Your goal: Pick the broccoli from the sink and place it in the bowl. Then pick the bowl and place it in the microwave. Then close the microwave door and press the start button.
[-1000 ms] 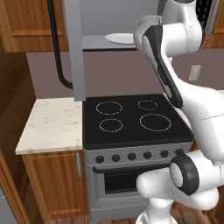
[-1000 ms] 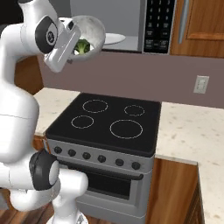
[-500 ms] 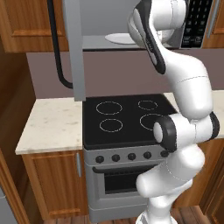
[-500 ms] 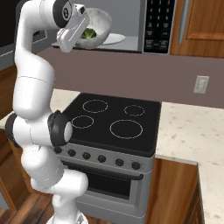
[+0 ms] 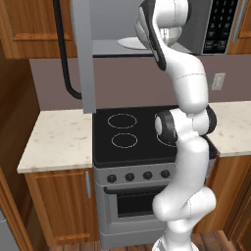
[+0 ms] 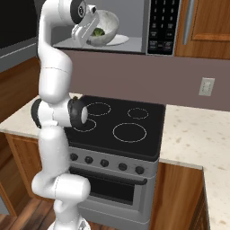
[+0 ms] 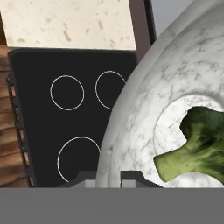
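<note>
Left base view: microwave door (image 5: 82,54) hangs open; arm reaches up to the microwave (image 5: 147,29) cavity above the stove (image 5: 142,135).
Right base view: end effector (image 6: 86,29) clamped on the rim of the bowl (image 6: 104,28), held at the cavity mouth beside a white plate (image 6: 120,39).
Hand view: broccoli (image 7: 194,146) lies inside the bowl.
Step in hand: carrying the bowl into the microwave.
Next move: probably advance, lower, release.

**Cam setup: two base views + one hand cam**

Left base view: behind arm, looks fwd/down at the stove (image 5: 135,132) w/ the microwave (image 5: 147,24) above, door side nearest. Right base view: same stove (image 6: 121,126) and microwave (image 6: 134,24) from the other side, button panel nearest. Hand view: very close, looks down past the bowl (image 7: 144,109) rim onto the stove (image 7: 65,118).
</note>
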